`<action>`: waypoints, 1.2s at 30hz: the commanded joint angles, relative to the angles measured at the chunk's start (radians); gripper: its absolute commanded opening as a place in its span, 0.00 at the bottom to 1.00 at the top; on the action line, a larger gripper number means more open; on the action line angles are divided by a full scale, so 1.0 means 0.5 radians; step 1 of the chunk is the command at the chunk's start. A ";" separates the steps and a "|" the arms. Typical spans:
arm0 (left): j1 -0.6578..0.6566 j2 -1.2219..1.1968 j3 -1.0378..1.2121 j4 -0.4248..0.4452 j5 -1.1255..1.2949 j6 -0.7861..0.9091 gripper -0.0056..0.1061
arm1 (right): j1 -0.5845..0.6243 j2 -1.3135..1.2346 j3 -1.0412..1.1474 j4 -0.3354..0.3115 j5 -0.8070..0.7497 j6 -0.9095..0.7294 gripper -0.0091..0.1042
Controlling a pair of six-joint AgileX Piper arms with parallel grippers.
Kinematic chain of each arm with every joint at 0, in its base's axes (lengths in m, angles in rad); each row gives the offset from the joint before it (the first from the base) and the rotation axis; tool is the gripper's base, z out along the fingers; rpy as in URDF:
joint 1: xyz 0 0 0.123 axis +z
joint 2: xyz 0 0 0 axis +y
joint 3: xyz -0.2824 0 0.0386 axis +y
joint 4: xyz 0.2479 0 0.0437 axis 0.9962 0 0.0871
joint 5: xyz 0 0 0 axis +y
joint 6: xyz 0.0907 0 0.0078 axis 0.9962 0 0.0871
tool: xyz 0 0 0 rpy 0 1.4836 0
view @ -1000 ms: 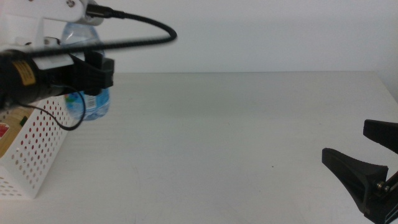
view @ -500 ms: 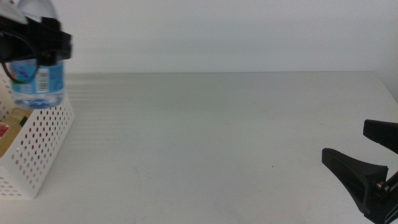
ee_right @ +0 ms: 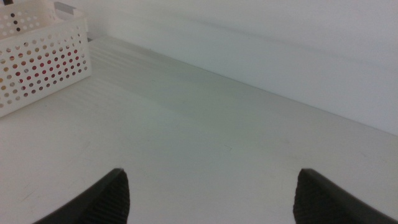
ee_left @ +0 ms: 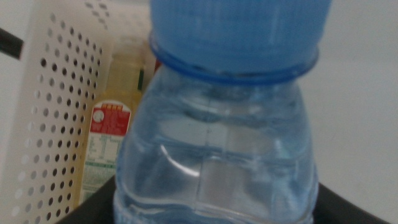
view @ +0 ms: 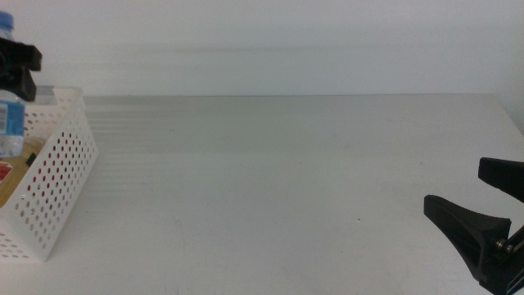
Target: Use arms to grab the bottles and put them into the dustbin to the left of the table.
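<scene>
Carried leftward, water bottle (view: 10, 123) (half cut off) hangs over dustbin (view: 57, 176).

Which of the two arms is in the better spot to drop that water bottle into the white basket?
The left. Its gripper already holds the water bottle over the dustbin, where a yellow bottle lies. The right gripper waits open at the table's right side.
</scene>
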 commanded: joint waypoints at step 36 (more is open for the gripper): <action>0.302 0.715 -0.398 0.123 0.039 0.445 0.01 | 0.003 -0.003 -0.060 -0.014 -0.140 -0.019 0.73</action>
